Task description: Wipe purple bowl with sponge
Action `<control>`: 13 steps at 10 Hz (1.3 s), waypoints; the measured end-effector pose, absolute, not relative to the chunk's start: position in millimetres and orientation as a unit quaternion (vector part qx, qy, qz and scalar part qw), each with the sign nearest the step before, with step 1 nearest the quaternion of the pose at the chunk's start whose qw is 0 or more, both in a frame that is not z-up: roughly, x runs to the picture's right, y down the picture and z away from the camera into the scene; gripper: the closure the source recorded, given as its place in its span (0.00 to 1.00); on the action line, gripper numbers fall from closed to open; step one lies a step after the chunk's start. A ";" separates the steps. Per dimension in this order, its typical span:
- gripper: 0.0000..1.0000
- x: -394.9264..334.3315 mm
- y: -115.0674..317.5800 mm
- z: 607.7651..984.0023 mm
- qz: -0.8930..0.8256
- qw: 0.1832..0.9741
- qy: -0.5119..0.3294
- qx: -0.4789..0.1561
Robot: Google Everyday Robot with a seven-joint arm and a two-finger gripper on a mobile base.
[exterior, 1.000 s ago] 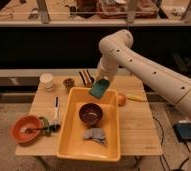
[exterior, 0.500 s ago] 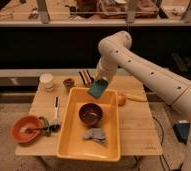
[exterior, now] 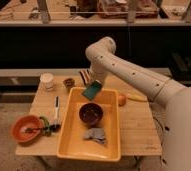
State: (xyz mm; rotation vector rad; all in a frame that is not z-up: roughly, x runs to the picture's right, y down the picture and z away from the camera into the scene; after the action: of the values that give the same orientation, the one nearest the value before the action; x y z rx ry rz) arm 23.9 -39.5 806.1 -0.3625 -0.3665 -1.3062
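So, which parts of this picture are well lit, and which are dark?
Camera view: the table and yellow tray are brightly lit; the shelf area behind is very dark; the purple bowl looks almost black inside; the gripper, holding the sponge over the tray's far edge, is lit.

My white gripper clamping the green sponge over the yellow tray's far rim, dark purple bowl, grey cloth, orange bowl
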 end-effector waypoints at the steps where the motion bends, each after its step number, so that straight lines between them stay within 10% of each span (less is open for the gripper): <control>1: 1.00 26.5 -38.0 806.5 -0.588 0.774 -0.167 -0.167; 13: 1.00 -17.8 37.5 797.8 -0.502 0.831 -0.161 -0.177</control>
State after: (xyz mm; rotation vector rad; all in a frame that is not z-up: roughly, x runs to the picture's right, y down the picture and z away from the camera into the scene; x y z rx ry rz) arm -17.8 37.5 797.8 -0.3764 -0.3420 -1.0643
